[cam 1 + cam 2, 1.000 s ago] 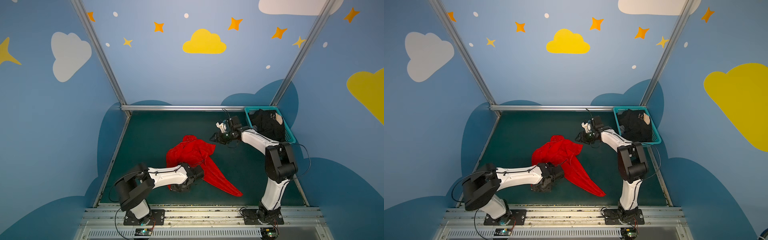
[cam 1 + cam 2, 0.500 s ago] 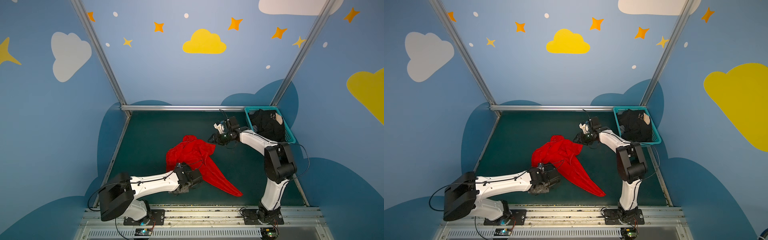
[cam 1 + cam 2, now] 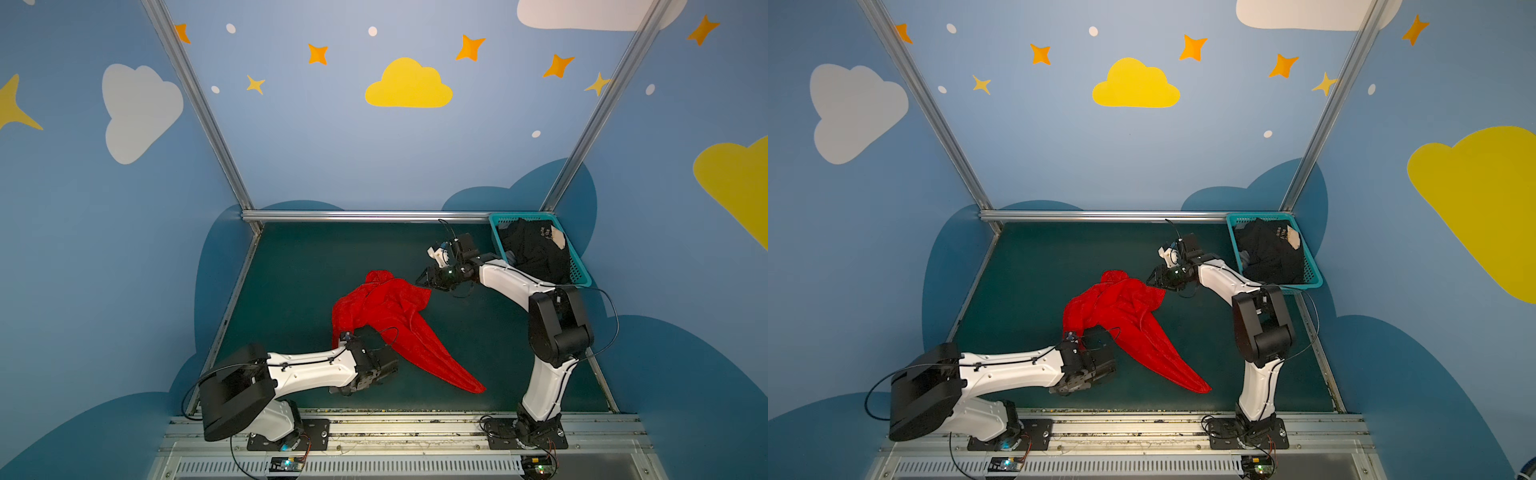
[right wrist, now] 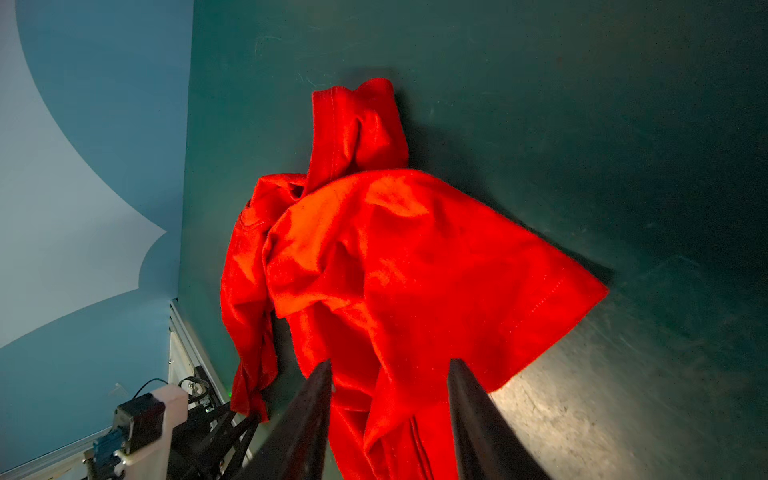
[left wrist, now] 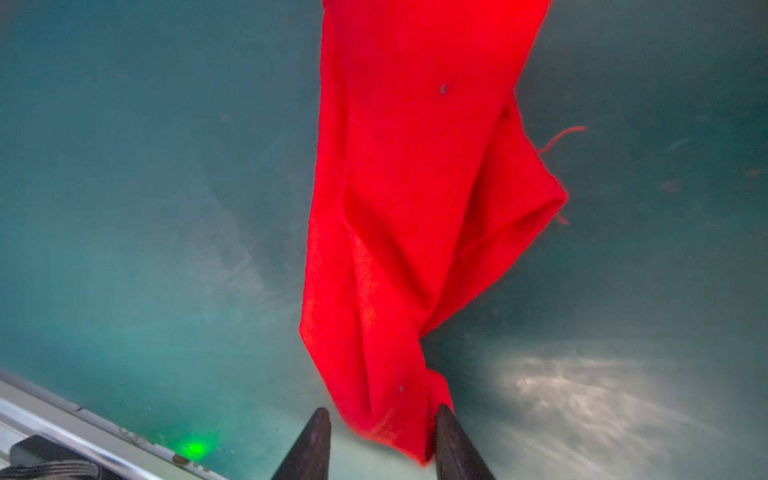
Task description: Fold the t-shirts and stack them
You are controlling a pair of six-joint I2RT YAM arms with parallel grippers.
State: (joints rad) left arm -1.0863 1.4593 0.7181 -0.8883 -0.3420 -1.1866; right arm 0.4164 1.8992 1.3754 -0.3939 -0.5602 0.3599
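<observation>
A bright red t-shirt (image 3: pixel 386 307) (image 3: pixel 1121 307) lies crumpled on the green table, with a long tail trailing toward the front right. My left gripper (image 3: pixel 388 370) (image 3: pixel 1106 365) hovers near the front, beside that tail, jaws open. In the left wrist view the narrow end of the red t-shirt (image 5: pixel 415 187) shows between the parted fingertips of the left gripper (image 5: pixel 382 419), ungripped. My right gripper (image 3: pixel 422 279) (image 3: pixel 1152 277) (image 4: pixel 390 374) is open at the shirt's far right corner, over the red t-shirt (image 4: pixel 395 270). Black t-shirts (image 3: pixel 534 253) (image 3: pixel 1271 253) with a beige patch sit in the basket.
A teal lattice basket (image 3: pixel 521 216) (image 3: pixel 1258 216) stands in the back right corner. A metal rail (image 3: pixel 365 216) runs along the table's back edge, and another (image 5: pixel 62 411) along the front. Blue walls close in the left and right sides.
The left gripper has opened, let go of the red shirt's near edge and drawn back toward the front. The right gripper has moved left to the shirt's far right corner.
</observation>
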